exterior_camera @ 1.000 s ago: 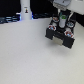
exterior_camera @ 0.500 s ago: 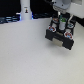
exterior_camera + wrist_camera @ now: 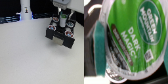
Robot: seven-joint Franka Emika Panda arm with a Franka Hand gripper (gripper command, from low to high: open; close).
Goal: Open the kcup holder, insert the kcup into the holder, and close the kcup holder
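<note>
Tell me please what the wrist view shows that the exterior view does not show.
Only the wrist view shows the kcup close up: a green lid printed "Green Mountain" and "Dark Magic", filling most of the picture. Only the exterior view shows the whole scene: the white table, the black kcup holder with pods on it, and the gripper above it. Both share the green-topped kcup, tiny in the exterior view. The gripper is shut on the kcup.

kcup holder [image 3: 61,34]: you find it on the table [image 3: 27,57], toward the exterior view's right | pods: seated in its slots | kcup [image 3: 64,20]: above the holder
</note>
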